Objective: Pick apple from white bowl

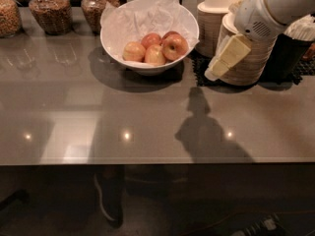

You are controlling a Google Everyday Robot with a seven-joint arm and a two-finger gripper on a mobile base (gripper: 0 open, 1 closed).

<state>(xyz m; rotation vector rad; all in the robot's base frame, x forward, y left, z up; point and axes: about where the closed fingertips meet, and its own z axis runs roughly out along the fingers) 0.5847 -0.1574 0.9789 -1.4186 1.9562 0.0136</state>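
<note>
The task is at its opening stage: nothing has been lifted yet. The apple [174, 46], the reddest and largest of the fruit, lies in the white bowl [143, 68] at the far middle of the surface [147, 117]. It rests on the right of the pile, touching the paler apples [134, 51] beside it, with crumpled paper [142, 18] rising behind them.

The hand [216, 70] hangs to the right of the bowl, above the surface and in front of the stacked beige bowls [219, 14], tilted down and to the left toward the fruit. It is apart from the bowl's rim and carries nothing. Whether it is set wide or narrow I cannot tell, since it shows as one pale block from this side.

What is left, as I judge it, is nearly everything: crossing leftward over the rim, coming down onto the red apple without pushing its neighbours, closing on it, and raising it out of the bowl.
</note>
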